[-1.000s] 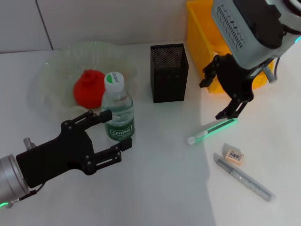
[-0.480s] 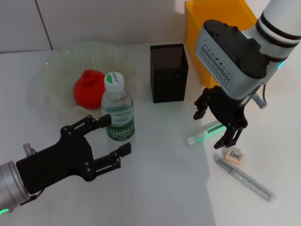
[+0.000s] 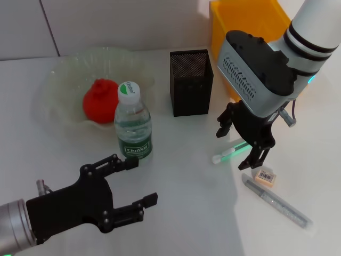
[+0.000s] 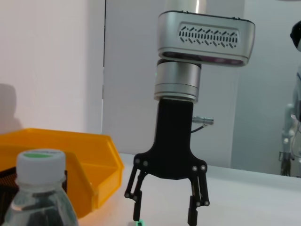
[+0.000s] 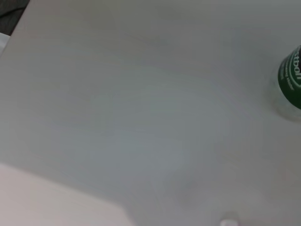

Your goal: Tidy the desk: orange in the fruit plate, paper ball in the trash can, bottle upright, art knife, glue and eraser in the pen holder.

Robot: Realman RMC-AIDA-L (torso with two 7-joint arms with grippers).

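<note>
Right hand point(image 3: 244, 145), fingers spread wide and holding nothing, poised just over the art knife point(image 3: 238, 149) lying flat on the tabletop point(image 3: 186, 213), in front of the pen holder point(image 3: 191, 82). Probably light, stiff, slick plastic; best pinched across the narrow body near mid-length. Left hand point(image 3: 123, 188) open and moving, in front of the upright bottle point(image 3: 132, 122).

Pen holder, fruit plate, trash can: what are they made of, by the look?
Pen holder: black metal mesh, fine holes visible. Fruit plate: translucent pale-green plastic or glass, ruffled rim; hard to say which. Trash can: glossy yellow-orange moulded plastic, probably.
</note>
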